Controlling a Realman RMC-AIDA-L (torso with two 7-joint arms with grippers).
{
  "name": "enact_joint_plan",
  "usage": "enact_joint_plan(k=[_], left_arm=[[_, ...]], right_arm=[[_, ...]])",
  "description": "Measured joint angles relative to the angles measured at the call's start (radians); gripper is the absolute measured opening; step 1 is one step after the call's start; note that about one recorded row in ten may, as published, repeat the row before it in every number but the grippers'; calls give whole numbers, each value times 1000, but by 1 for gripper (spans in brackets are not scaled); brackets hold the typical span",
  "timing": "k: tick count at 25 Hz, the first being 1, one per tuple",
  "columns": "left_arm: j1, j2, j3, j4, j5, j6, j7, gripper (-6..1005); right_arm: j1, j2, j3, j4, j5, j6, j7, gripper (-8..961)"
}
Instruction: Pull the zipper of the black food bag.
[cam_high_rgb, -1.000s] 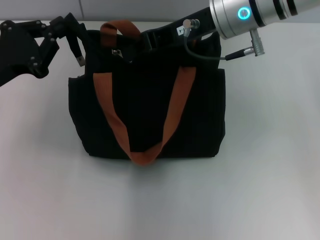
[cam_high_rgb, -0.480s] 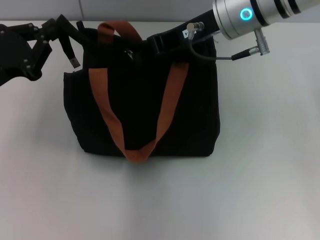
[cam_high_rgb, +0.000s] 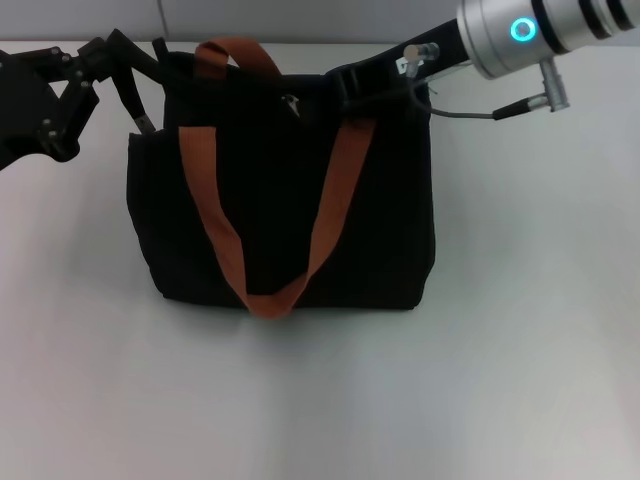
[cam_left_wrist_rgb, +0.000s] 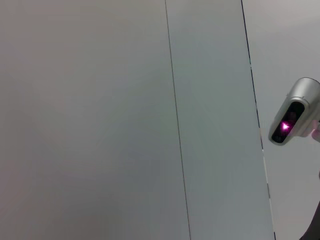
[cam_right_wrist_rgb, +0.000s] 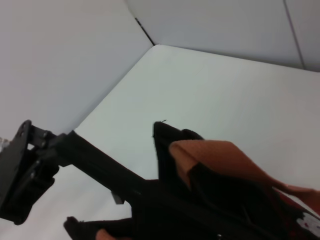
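Your right gripper (cam_high_rgb: 345, 85) sits at the bag's top rear edge, fingertips hidden, so I cannot tell its grip; the silver zipper (cam_high_rgb: 291, 100) shows just beside it; left gripper (cam_high_rgb: 150, 75) grasps the black food bag (cam_high_rgb: 290, 220) at its upper left corner; the bag stands on the white table (cam_high_rgb: 520, 330), orange straps (cam_high_rgb: 330, 215) draped down front.

— What moved over the last second?
— The right gripper (cam_high_rgb: 345, 88) slid rightward along the top of the black food bag (cam_high_rgb: 285, 200), the zipper (cam_high_rgb: 291, 100) travelling with it.
— And the left gripper (cam_high_rgb: 135, 85)?
— It held the bag's left top corner almost still.
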Motion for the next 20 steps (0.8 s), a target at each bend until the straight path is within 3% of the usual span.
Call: enact_joint_plan(k=[13, 20], left_arm=[[1, 3, -2, -6, 0, -6, -2, 11], [2, 5, -2, -9, -1, -7, -1, 11]], right_arm=[[-143, -3, 43, -202, -69, -50, 58, 45], [-186, -2, 93, -243, -72, -71, 58, 50]])
